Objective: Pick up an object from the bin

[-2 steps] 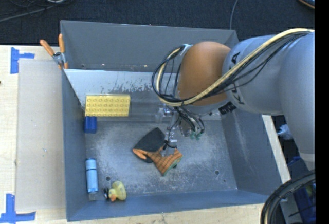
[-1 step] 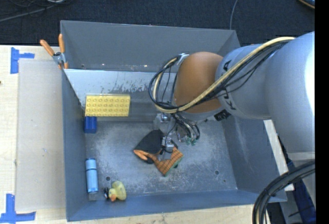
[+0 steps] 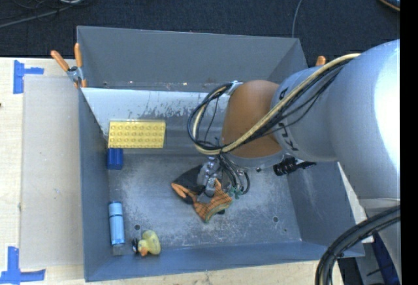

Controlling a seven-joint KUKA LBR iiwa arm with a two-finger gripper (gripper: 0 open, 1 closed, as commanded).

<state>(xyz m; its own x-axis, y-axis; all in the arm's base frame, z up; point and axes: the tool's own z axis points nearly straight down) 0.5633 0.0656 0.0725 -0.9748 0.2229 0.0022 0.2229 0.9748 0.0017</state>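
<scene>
My gripper (image 3: pixel 211 177) reaches down under the arm's orange cover, in the middle of the bin floor. It is right over a small cluster of things. A dark flat piece with an orange end (image 3: pixel 183 188) lies just left of it. An orange and green striped thing (image 3: pixel 213 206) lies directly below and in front of it, touching or nearly touching the gripper's tip. The gripper's lower part is mixed in with these things, so I cannot make out what, if anything, it grips.
A yellow studded plate (image 3: pixel 136 134) leans against the back left slope, with a small blue block (image 3: pixel 115 159) below it. A blue and silver cylinder (image 3: pixel 116 225) and a yellow rubber duck (image 3: pixel 149 243) lie at the front left. The arm covers the bin's right side.
</scene>
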